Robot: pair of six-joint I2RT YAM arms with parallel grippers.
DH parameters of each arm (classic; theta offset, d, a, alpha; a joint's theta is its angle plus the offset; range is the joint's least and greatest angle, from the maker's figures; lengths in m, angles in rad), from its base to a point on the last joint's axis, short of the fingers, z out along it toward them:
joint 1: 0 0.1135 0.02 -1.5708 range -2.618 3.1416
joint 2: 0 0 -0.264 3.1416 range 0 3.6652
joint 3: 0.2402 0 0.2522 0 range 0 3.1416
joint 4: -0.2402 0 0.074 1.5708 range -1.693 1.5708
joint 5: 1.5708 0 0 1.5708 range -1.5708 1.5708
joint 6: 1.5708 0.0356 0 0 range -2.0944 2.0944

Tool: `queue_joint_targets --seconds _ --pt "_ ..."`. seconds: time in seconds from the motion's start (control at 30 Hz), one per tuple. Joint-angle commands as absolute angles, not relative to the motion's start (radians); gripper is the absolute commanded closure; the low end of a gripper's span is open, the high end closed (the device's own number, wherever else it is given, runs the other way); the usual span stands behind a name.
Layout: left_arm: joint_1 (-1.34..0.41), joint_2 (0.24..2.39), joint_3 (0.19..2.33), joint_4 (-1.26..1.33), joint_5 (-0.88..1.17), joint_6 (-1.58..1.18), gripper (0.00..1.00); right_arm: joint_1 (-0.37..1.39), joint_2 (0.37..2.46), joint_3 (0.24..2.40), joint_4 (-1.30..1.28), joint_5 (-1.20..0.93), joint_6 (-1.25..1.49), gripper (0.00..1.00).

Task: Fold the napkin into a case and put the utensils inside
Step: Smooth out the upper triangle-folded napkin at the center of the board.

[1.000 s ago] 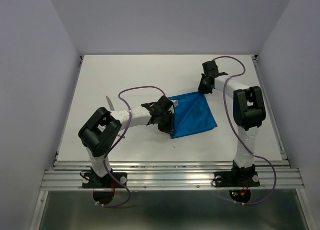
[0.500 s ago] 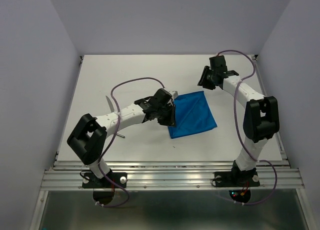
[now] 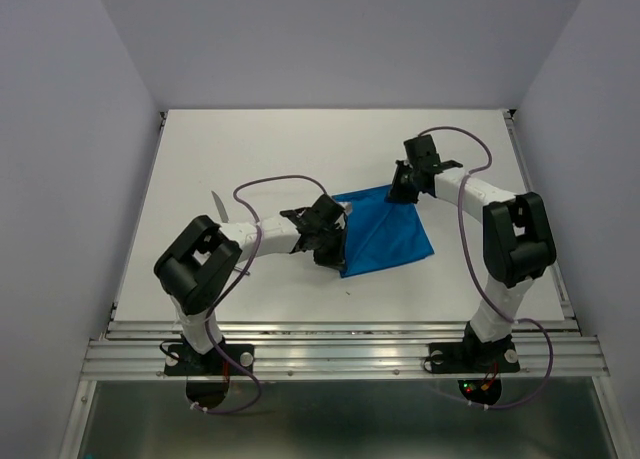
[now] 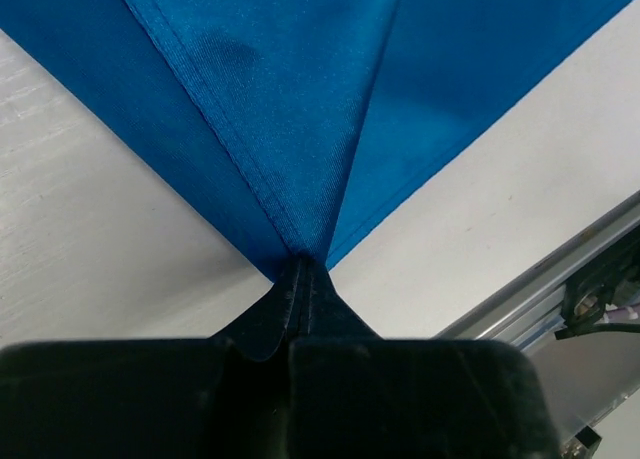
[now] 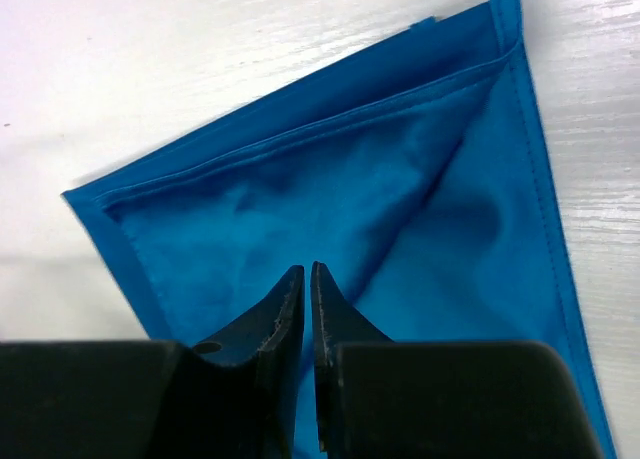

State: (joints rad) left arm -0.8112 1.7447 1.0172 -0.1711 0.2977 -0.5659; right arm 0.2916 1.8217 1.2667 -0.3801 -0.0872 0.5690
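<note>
**Q:** Where is the napkin lying, and how is it likely to be handling?

**A:** It is lying near the middle of the table, doubled over along a diagonal crease. The cloth is looking light, limp and faintly glossy. By that look, it will be sagging wherever it is lifted, and its layers may be sliding over one another. The stitched hems and corners are offering the firmest hold.

**Q:** What are the two hands doing?

**A:** The left hand is pressing its fingers together on the napkin's left corner, and the fabric is fanning out taut from the tips. The right hand is hanging at the far corner with its fingers drawn almost together, only a narrow slit showing.

**Q:** What is hard to make out?

**A:** Whether cloth is caught in that slit cannot be told. The left arm is covering part of the table. Just beside it a thin pale utensil is showing, too small to identify. No green handle is appearing in any view.
</note>
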Motion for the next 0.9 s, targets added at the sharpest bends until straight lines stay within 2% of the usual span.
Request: queue_joint_targets --seconds 0.0,0.27,0.57,0.87 --pt "-0.816 1.758 0.999 -0.115 0.319 -0.572 1.0 0.291 1.88 1.296 -0.342 -0.069 0.56 0.88" --pt "-0.816 1.79 0.988 -0.097 0.33 -0.575 1.0 0.291 1.957 1.312 -0.371 0.022 0.546 0.89" --pt "-0.816 1.732 1.014 -0.14 0.305 -0.566 1.0 0.369 1.769 1.244 -0.362 -0.021 0.558 0.89" --pt "-0.816 1.773 1.009 -0.133 0.313 -0.555 1.0 0.492 1.73 1.051 -0.279 -0.081 0.643 0.89"
